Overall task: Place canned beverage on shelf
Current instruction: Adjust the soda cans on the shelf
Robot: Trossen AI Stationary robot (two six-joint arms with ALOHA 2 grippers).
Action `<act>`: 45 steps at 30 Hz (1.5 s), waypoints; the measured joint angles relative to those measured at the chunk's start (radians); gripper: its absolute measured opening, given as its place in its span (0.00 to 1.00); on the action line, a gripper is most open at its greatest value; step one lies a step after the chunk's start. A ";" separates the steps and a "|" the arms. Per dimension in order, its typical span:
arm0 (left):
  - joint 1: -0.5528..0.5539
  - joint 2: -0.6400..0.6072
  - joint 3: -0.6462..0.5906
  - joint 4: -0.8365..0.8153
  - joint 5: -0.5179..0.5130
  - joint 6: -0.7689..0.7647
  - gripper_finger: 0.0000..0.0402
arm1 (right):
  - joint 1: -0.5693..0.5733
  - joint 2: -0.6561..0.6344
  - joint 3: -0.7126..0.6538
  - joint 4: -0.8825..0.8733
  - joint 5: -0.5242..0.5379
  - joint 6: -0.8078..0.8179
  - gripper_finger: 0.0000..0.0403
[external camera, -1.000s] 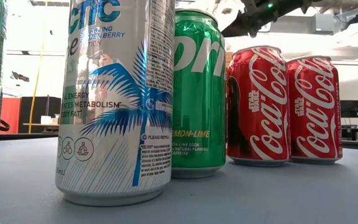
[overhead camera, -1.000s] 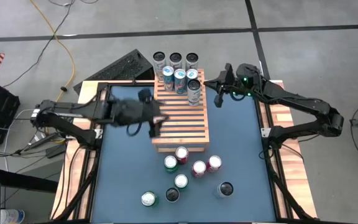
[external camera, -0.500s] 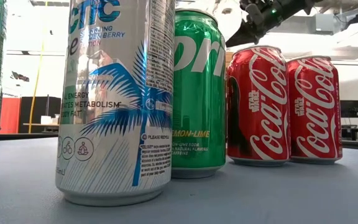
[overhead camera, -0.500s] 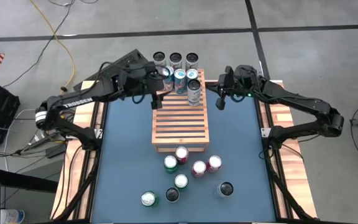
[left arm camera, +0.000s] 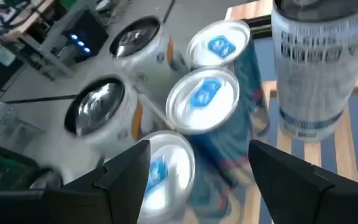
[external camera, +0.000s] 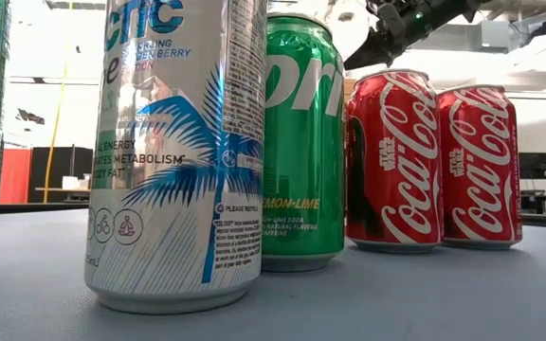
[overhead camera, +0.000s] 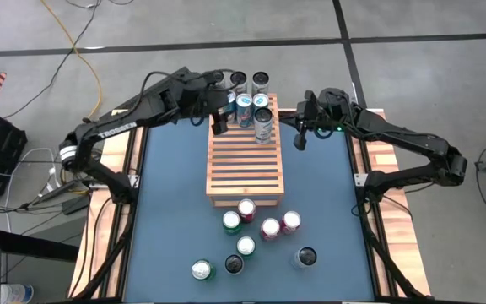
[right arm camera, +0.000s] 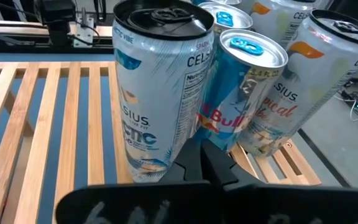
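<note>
The slatted wooden shelf lies mid-table. At its far end stand three blue-topped cans and a taller white can. My left gripper hovers open over the leftmost of them, its fingers apart above the can tops and holding nothing. My right gripper hangs shut just right of the tall can, touching nothing that I can see. Several loose cans stand on the blue mat near the shelf's near end.
Dark-topped white cans stand in a row on the shelf's far end. The low view is filled by the loose cans, a silver one, a green one and two red ones. The shelf's middle and near slats are bare.
My left gripper has swung from over the shelf's left middle toward the table's far edge and a little rightward. It now hangs above the cans at the shelf's far end, fast at first, then slowing. No can has moved.
</note>
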 joint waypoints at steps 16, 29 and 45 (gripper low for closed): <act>0.048 0.155 0.345 -0.381 0.071 0.042 0.67 | 0.000 0.000 0.000 -0.062 -0.026 -0.033 0.00; 0.089 0.174 0.344 -0.371 0.119 0.035 0.67 | 0.000 0.000 0.000 -0.064 -0.043 -0.071 0.00; 0.090 0.212 0.346 -0.390 0.085 0.018 0.67 | -0.007 0.000 0.000 -0.081 -0.043 -0.084 0.00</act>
